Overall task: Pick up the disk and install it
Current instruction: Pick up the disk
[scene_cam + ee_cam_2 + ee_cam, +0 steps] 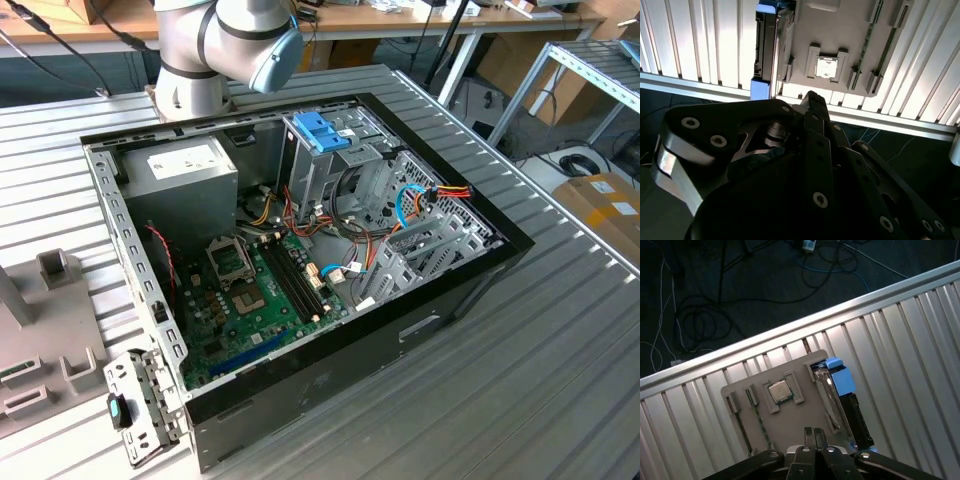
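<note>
Fingers [809,436] together, gripping nothing, over grey tray [790,425]. One disk [842,382] on edge in tray slot, near one chip [779,391]. Tray on ribbed bench [910,350], at exterior view's left of one open computer case [330,370].

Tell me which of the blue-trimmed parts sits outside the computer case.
The disk, standing on edge in the grey holder beside the chip. The blue tab and the blue cable both sit inside the case.

Harsh glare across ribbed table [715,45], dark shadowed foreground.
</note>
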You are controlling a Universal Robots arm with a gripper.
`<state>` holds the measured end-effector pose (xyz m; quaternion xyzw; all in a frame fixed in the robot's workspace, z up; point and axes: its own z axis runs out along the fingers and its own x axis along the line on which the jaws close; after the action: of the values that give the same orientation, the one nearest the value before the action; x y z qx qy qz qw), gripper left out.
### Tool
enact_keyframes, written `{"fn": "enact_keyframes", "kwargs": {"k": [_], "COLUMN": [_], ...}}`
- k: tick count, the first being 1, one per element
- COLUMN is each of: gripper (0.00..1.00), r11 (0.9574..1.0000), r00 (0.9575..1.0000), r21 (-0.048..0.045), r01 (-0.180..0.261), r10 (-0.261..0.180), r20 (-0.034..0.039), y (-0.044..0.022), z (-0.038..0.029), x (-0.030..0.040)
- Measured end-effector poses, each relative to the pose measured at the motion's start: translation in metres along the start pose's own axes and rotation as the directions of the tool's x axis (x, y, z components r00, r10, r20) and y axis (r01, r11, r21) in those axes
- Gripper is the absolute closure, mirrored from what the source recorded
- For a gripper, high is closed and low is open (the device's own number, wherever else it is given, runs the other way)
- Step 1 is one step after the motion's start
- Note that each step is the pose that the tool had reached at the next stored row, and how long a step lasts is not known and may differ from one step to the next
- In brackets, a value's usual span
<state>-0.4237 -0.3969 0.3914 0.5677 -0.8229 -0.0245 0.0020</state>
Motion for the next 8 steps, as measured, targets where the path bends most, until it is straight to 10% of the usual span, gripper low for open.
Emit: {"fn": "enact_keyframes", "kwargs": {"k": [8], "gripper": [0.90], "r11": [0.9894], "r00": [0.9894], "r21": [-0.0038], "r01": [0.145], "r10": [-0.145], "r20": [-0.0065], "y": [0.0094], "z": [0.0031], "x": [-0.0281]}}
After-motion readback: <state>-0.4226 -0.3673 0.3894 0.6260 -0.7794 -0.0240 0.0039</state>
